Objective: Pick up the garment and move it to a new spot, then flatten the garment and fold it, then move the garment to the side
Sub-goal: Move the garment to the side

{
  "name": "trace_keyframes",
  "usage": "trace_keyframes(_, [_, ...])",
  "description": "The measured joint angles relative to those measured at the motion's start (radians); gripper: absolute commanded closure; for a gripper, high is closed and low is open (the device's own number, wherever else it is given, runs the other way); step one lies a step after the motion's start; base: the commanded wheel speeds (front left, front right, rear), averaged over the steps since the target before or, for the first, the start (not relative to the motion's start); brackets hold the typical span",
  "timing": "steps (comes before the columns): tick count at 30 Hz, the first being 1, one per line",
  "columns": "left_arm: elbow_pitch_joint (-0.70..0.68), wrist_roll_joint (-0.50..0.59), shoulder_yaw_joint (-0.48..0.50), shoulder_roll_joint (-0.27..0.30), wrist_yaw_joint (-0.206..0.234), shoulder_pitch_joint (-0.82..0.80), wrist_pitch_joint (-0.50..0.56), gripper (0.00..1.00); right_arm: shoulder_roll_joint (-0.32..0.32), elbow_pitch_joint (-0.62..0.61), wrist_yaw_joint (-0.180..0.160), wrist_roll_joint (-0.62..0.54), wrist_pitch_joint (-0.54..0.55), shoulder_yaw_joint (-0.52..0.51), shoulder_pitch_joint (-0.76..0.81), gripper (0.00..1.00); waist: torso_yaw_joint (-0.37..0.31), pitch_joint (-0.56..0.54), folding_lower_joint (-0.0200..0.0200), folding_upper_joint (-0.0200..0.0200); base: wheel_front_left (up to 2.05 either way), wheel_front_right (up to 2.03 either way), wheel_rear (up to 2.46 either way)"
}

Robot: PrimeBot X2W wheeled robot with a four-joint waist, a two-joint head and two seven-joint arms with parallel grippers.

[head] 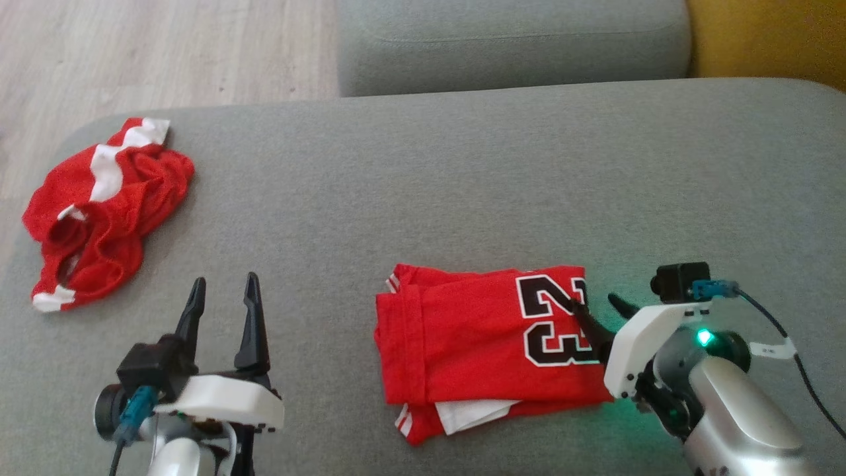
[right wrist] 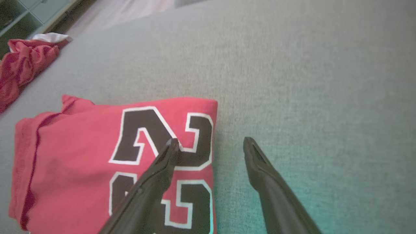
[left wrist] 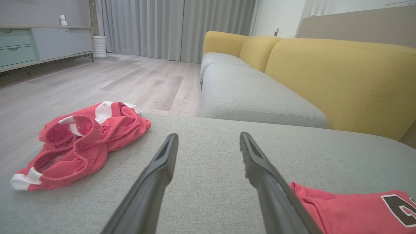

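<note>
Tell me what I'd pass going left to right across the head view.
crumpled red garment → left gripper, open → folded red jersey → right gripper, open, at the jersey's right edge

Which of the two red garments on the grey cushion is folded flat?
The red jersey with the black 23, beside the right gripper. The other red garment, far left, lies crumpled in a heap.

Soft, even, bright light across all views.
Garment (head: 476, 330) throws only a thin shadow. Green lamp (head: 704, 338) on the right wrist tints the grey cushion (head: 462, 198) teal beside it. Right wrist view smeared and soft, worst toward the top; left wrist view crisp, bowed at the edges.
</note>
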Motion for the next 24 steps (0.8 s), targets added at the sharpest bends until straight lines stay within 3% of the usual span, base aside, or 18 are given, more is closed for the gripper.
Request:
trace_keyframes(5, [0.000,0.000,-0.006,0.000,0.001,0.000,0.000,0.00,0.007,0.098,0.000,0.034,0.083,0.011,-0.029,0.00,0.029,0.015,0.0000,0.0000,0.00,0.00,0.00])
trace_keyframes(10, [0.000,0.000,-0.006,0.000,0.001,-0.002,0.000,0.00,0.011,0.142,0.000,0.064,0.090,0.025,-0.064,0.02,0.043,0.027,0.0000,0.0000,0.00,0.00,0.00])
trace_keyframes(12, [0.000,0.000,-0.006,0.000,0.005,-0.005,0.000,0.00,0.013,0.149,0.000,0.084,0.090,0.030,-0.071,0.62,0.044,0.029,0.0000,0.0000,0.00,0.00,0.00])
trace_keyframes(13, [0.000,0.000,-0.006,0.000,0.009,-0.006,0.000,0.00,0.014,0.151,0.000,0.094,0.090,0.036,-0.073,1.00,0.043,0.029,0.0000,0.0000,0.00,0.00,0.00])
trace_keyframes(24, [-0.001,0.000,-0.017,0.000,0.008,-0.007,0.000,0.00,0.006,0.157,0.000,0.152,-0.002,0.096,-0.088,1.00,0.001,0.014,0.0000,0.0000,0.00,0.00,0.00])
